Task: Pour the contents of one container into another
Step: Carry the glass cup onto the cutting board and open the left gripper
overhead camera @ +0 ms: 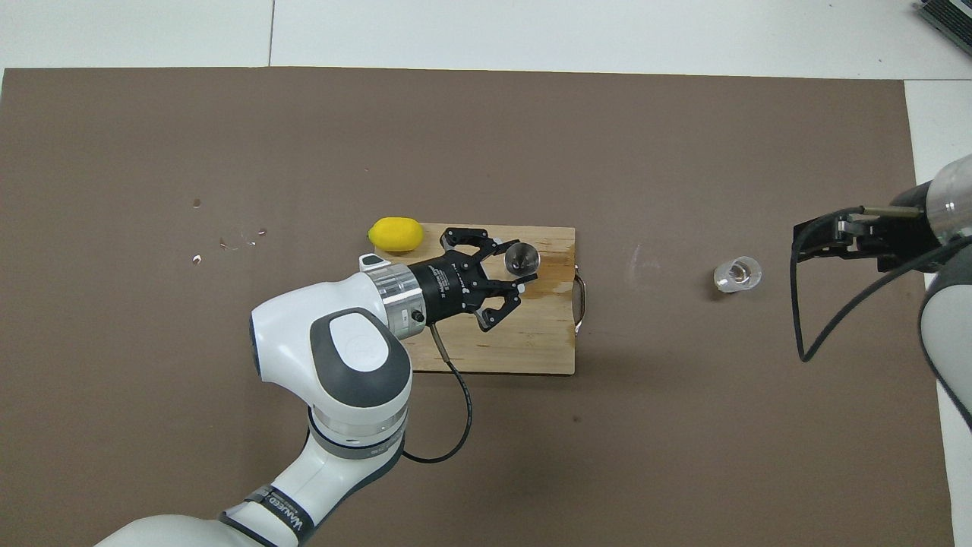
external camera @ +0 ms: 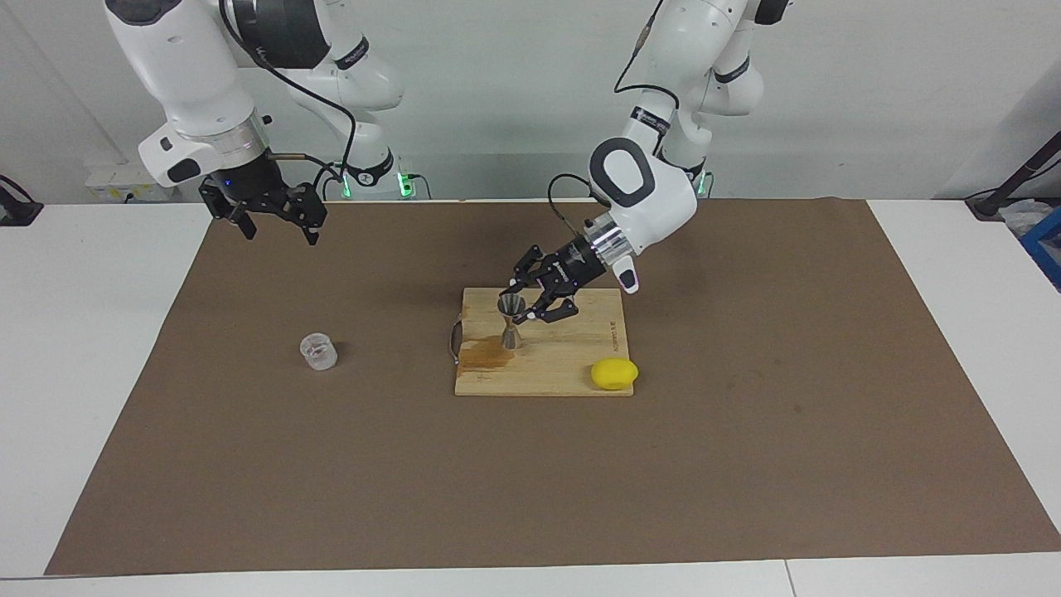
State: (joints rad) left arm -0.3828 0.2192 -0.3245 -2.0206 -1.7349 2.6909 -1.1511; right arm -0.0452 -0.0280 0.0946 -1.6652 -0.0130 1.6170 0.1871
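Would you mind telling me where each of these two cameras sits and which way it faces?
Facing view: high across the table, looking at the robots; both arms come down from the top, the left gripper holding the jigger, the right gripper waiting above the mat.
Overhead view: high above the robots' end, looking steeply down; the left arm enters from below, the right gripper at the edge.
Shared: cutting board, lemon, clear cup, half a turn apart.

Jigger [external camera: 511,319] held above board [external camera: 572,365], lemon [external camera: 614,374] beside
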